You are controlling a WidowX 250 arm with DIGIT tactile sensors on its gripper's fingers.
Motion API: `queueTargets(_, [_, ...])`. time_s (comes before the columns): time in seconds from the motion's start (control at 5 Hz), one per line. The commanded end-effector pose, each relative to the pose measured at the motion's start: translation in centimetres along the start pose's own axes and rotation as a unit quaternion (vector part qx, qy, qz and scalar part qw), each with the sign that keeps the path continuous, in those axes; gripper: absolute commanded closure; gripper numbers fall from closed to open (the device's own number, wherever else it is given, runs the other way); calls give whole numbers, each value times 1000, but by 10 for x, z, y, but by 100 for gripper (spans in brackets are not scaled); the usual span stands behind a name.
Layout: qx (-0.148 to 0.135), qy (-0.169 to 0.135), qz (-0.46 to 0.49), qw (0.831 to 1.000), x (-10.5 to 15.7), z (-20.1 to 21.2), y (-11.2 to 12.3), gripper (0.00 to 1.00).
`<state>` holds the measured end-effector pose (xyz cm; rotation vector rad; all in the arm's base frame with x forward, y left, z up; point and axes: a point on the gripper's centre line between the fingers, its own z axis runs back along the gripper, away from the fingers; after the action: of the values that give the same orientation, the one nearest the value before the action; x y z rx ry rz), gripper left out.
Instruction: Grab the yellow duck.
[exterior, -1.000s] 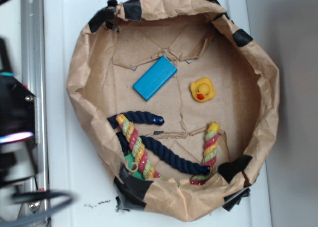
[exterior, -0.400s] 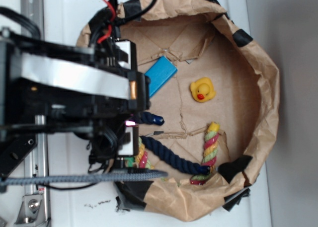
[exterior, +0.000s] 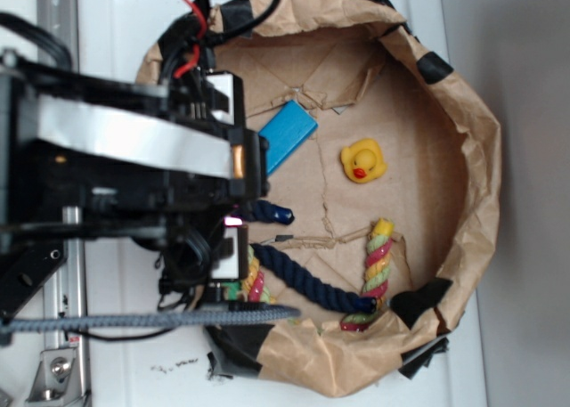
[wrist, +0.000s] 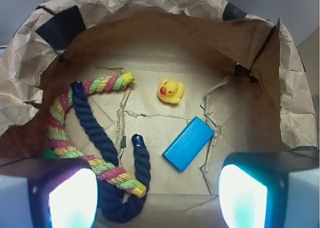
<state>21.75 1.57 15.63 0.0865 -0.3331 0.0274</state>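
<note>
The yellow duck [exterior: 363,161] sits on the floor of the brown paper basket [exterior: 463,95], right of centre. In the wrist view the duck [wrist: 171,90] lies ahead, in the upper middle. My gripper [exterior: 233,171] hangs over the basket's left side, well left of the duck. It is open and empty [wrist: 157,198]. Its two glowing pads [wrist: 72,198] stand wide apart at the bottom corners of the wrist view. The arm hides the basket's left part in the exterior view.
A blue rectangular block [exterior: 289,135] lies left of the duck; it also shows in the wrist view [wrist: 189,143]. A dark blue rope [wrist: 97,138] and a striped pink-green-yellow rope [wrist: 95,86] lie on the basket floor. The basket's crumpled walls [wrist: 290,88] rise all round.
One second ago the arm was off at the left edge. It has swung in over the basket's left side. Since 0.4 s ago nothing has moved.
</note>
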Motion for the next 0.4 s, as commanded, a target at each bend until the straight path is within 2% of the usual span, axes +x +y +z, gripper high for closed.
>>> queueTargets(0.0, [-12, -20, 29, 999, 37, -62, 42, 0])
queueTargets(0.2, [7, -14, 36, 999, 42, -75, 51, 0])
